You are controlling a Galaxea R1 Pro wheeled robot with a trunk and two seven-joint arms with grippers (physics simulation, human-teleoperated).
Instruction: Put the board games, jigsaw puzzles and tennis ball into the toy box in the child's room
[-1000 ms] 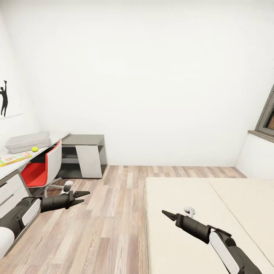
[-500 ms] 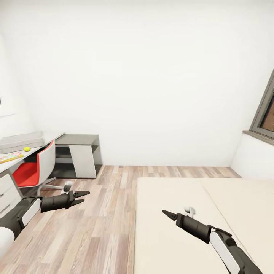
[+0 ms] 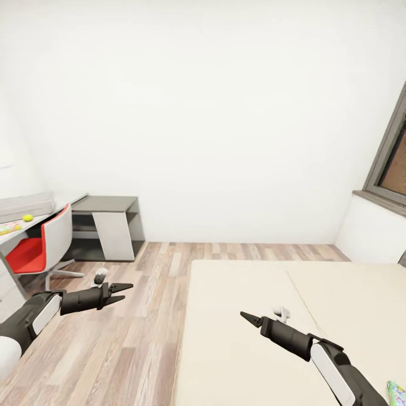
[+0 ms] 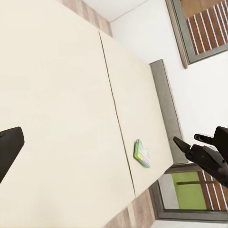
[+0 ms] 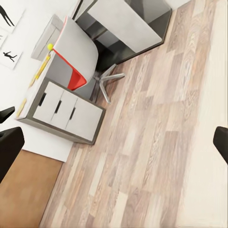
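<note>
A: Report jaw state, both arms.

B: The left gripper (image 3: 125, 291) is showing its two fingers apart, with nothing between them. The right gripper (image 3: 247, 317) is showing dark pointed fingers angled toward the frame's centre; the head view does not resolve the gap. In the right wrist view, dark finger parts are sitting at opposite edges of the frame, so the jaws are reading as apart and empty.

A: Which step is in hand?

B: Judged from the layout, transit: the robot is facing the bed (image 3: 254, 293) with nothing carried. The likely target is a board game (image 4: 142, 153), lying flat on the mattress near the headboard side in the left wrist view. A colourful corner (image 3: 397, 390) is entering at the head view's lower right edge, probably the same kind of item.

A: Next move requirements?

B: Closing on the bed until a game is within reach, then getting the fingers under or across a thin flat box.

A: Where are the remaining task items?

B: The toy box (image 3: 25, 204), ball (image 3: 27, 217) and one printed item (image 3: 8, 228) are sitting on the table (image 3: 62, 206) at the left edge, beside a red chair (image 3: 34, 248).

A: Limitations?

B: The table is cut off, so the puzzles are not identifiable. The second game on the bed cannot be confirmed.
</note>
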